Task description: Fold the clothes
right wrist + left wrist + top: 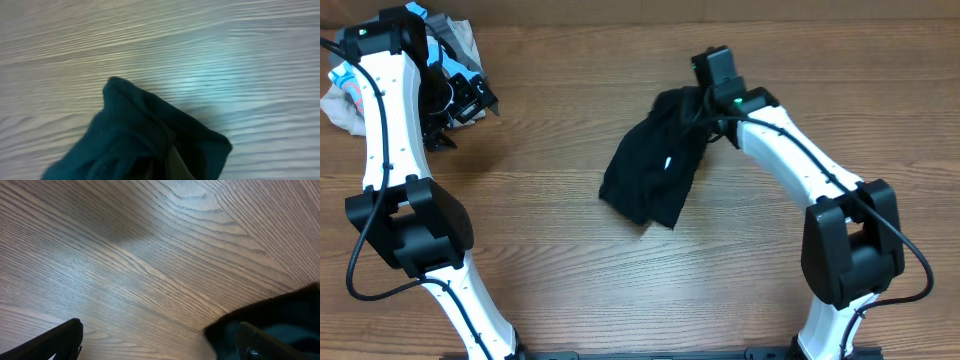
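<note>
Two fingers of the right gripper are closed tight on the upper right edge of the black garment. The pinch looks meant to take a single hem or corner, so that the cloth can be drawn out flat. In the right wrist view the fingers themselves are hidden, and only a bunched peak of the dark fabric rises from the bottom of the picture. This suggests the cloth is gathered up into the grip rather than lying smooth. From that pinch the garment trails down and left in a crumpled, narrow heap near the middle of the table, with its small white label showing. I judge that no fold has yet been made. The left gripper stands with its fingers spread wide, holding nothing, over bare wood well apart from the garment. It is probably kept ready to take an opposite edge. Just behind it, at the far left corner, lies a pile of other clothes, which it is not touching.
</note>
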